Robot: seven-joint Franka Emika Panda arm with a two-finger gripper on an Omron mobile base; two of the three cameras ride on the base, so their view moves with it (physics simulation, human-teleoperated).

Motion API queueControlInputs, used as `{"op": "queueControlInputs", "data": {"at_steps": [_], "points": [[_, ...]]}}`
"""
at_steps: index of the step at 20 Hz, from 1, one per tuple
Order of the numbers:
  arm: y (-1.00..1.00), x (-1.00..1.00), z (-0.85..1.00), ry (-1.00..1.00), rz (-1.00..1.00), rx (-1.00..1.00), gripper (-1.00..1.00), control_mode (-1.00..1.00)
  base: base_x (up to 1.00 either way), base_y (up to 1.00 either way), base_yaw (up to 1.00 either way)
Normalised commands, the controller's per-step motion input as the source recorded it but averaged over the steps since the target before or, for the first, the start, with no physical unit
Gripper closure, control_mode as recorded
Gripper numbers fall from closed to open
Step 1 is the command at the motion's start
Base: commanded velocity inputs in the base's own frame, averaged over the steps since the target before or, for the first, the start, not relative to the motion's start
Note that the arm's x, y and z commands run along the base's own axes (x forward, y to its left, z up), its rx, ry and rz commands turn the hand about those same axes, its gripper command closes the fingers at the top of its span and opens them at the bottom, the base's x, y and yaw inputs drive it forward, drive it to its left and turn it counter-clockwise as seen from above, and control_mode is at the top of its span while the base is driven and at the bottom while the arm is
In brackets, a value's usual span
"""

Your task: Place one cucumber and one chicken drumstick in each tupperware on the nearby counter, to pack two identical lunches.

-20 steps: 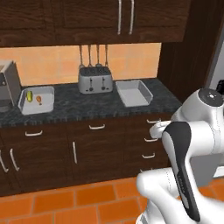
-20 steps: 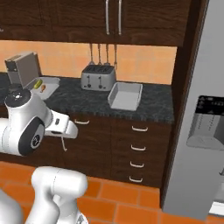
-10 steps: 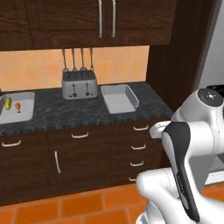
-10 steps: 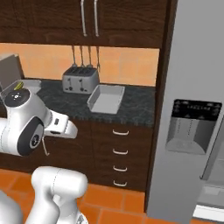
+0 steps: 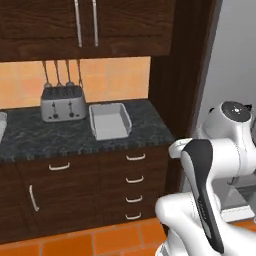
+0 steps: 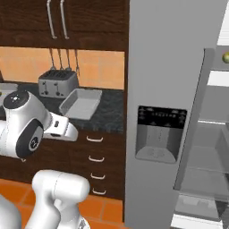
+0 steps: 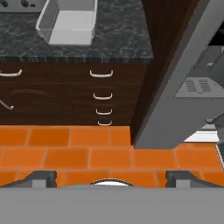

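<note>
The claw (image 7: 107, 177) gapes empty over orange floor tiles (image 7: 78, 151), near a sloped-wall grey tupperware (image 7: 70, 22).

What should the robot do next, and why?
Probably roll a bit more toward the open fridge and reach in for food. The gripper is open and holds nothing, pointing at the floor, and the grey container on the counter looks empty.
</note>
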Motion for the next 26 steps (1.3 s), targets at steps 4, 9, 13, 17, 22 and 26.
{"op": "queueControlInputs", "data": {"at_steps": [4,9,13,17,22,26], "points": [[0.00,0.00,0.00,0.00,0.00,0.00,-1.00,1.00,-0.24,-1.00,0.00],[0.00,0.00,0.00,0.00,0.00,0.00,-1.00,1.00,-0.10,-1.00,0.00],[0.00,0.00,0.00,0.00,0.00,0.00,-1.00,1.00,0.09,-1.00,0.00],[0.00,0.00,0.00,0.00,0.00,0.00,-1.00,1.00,0.34,-0.74,0.00],[0.00,0.00,0.00,0.00,0.00,0.00,-1.00,1.00,0.49,-0.56,-0.04],[0.00,0.00,0.00,0.00,0.00,0.00,-1.00,1.00,0.61,-0.22,-0.10]]}}
